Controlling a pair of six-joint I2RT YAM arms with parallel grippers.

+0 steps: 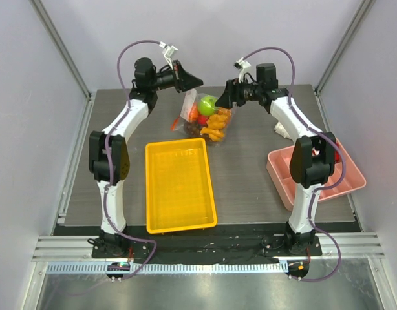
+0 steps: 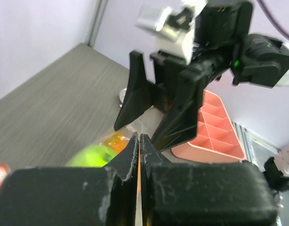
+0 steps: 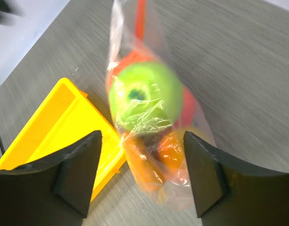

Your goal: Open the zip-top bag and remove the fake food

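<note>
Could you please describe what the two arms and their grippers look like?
The left arm and right arm are alike: white shells, black joints, a purple cable looping to each wrist. The left gripper and right gripper are matte black with broad wedge-shaped fingers; the left's show pale scuffs.

Clear crinkly zip-top bag (image 3: 151, 122) with an orange-red strip; inside, a bright green plastic apple (image 3: 145, 96) and orange pieces (image 3: 168, 153). Yellow rectangular plastic tray (image 1: 179, 194); pink compartment tray (image 1: 344, 181); grey wood-grain desk (image 1: 250, 174).
</note>
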